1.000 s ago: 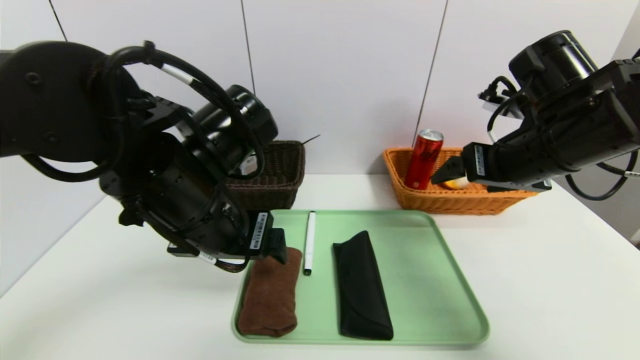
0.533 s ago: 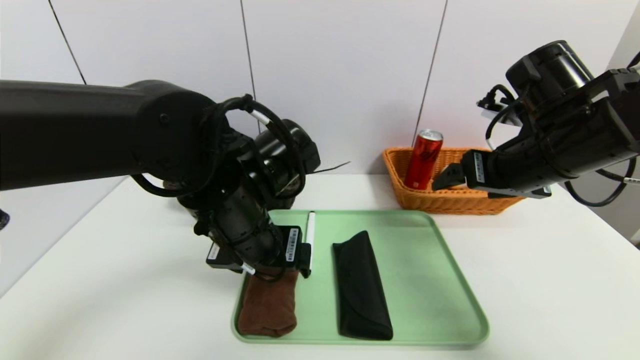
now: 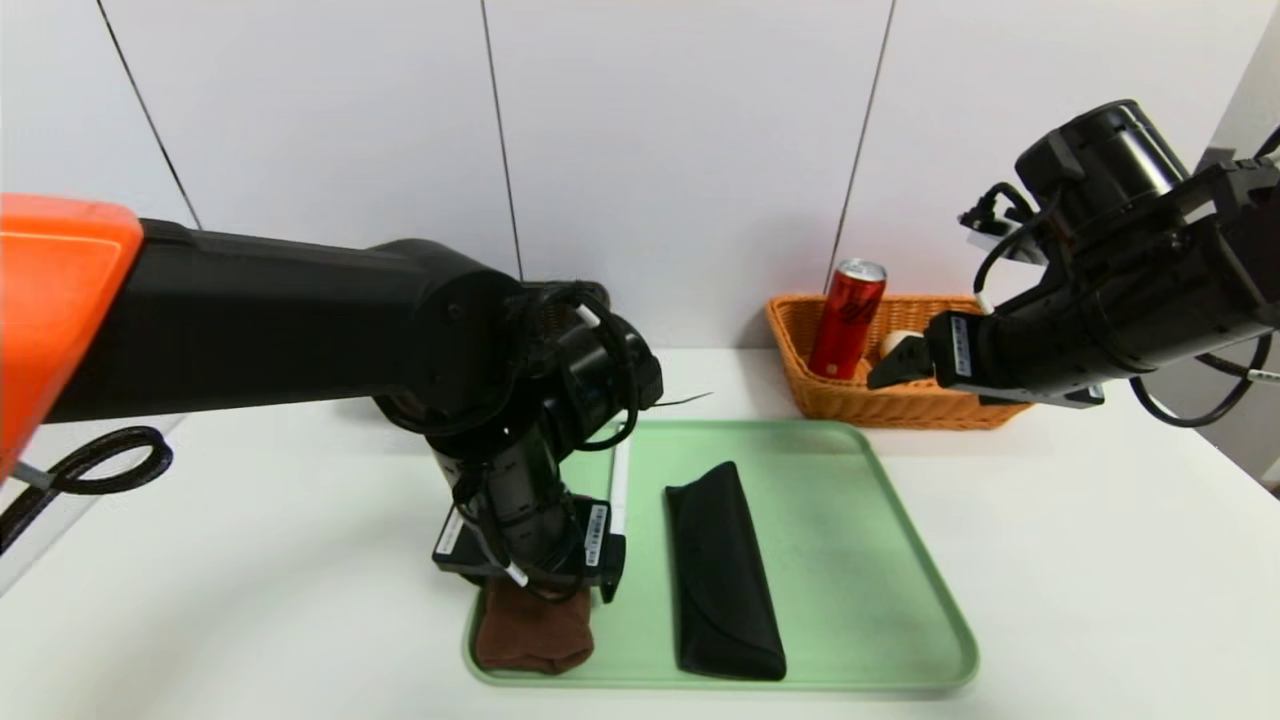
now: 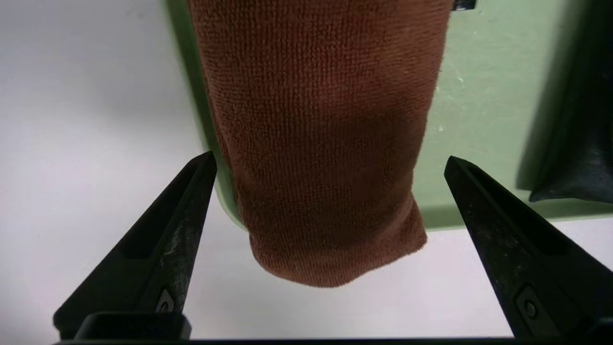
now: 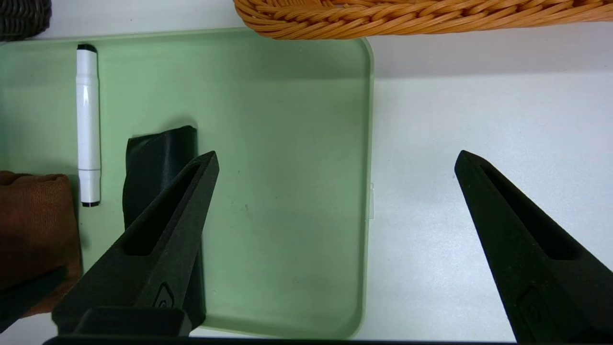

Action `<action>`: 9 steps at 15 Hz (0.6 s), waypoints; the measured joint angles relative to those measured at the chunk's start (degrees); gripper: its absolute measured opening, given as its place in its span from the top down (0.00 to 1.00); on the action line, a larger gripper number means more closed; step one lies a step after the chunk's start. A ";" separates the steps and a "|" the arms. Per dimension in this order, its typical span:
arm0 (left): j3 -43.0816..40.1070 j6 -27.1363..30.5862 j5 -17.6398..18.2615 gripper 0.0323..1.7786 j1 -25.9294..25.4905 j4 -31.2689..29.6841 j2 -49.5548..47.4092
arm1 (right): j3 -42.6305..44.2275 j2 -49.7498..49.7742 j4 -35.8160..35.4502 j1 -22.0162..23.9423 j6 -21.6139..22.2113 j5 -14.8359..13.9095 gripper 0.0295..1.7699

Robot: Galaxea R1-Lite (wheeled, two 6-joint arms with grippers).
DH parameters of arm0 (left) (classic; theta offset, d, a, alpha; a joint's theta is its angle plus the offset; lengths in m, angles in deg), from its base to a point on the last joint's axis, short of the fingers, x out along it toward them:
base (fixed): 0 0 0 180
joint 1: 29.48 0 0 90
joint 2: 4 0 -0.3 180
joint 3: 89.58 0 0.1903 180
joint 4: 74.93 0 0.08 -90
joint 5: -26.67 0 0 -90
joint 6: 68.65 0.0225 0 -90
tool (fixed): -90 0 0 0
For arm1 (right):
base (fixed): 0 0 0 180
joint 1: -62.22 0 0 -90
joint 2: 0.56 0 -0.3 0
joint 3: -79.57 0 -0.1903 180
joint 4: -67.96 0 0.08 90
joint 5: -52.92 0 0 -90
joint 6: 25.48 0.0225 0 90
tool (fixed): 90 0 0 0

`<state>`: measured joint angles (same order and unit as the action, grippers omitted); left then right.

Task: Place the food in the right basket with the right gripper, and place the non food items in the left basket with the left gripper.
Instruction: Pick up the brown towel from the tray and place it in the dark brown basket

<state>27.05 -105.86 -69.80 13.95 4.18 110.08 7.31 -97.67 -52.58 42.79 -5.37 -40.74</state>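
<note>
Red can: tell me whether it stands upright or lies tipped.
Upright. The can stands in the orange basket upright, its silver lid on top and its base below.

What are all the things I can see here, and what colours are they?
table: one, white, under everything.
tray: one, pale green, middle of the table.
towel: one, brown, rolled, on the tray's left edge.
marker pen: one, white with black tip, on the tray beside the towel.
soft case: one, black, on the tray's middle.
orange basket: one, orange-tan wicker, behind the tray on the right.
drink can: one, red with silver lid, upright in the orange basket.
bun: one, pale, in the orange basket, mostly hidden.
dark basket: one, dark brown wicker, behind the tray on the left.
left gripper: one, black, fingers open, astride the towel.
right gripper: one, black, fingers open, in front of the orange basket.
</note>
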 joint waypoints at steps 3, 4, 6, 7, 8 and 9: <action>-0.63 -0.05 0.00 0.05 0.00 -0.06 1.50 | -0.41 0.56 0.00 0.01 -0.11 -0.13 0.04; -0.77 -0.16 -0.02 0.05 -0.05 -0.15 1.88 | -0.72 0.85 0.01 0.01 -0.11 -0.17 0.04; -0.88 -0.39 0.02 0.05 -0.09 -0.48 2.27 | -1.41 1.38 0.00 0.04 -0.11 -0.28 0.04; -0.88 -0.37 0.02 0.05 -0.11 -0.50 2.34 | -1.66 1.55 0.00 0.04 -0.13 -0.28 0.04; -0.85 -0.37 0.02 0.05 -0.09 -0.50 2.40 | -1.83 1.74 0.01 0.04 -0.20 -0.33 0.04; -0.83 -0.37 0.04 0.05 -0.05 -0.50 2.46 | -1.94 1.88 0.00 0.04 -0.20 -0.37 0.04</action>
<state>26.22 -106.22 -69.76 13.91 3.68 112.54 5.37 -95.79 -52.58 42.83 -5.56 -41.10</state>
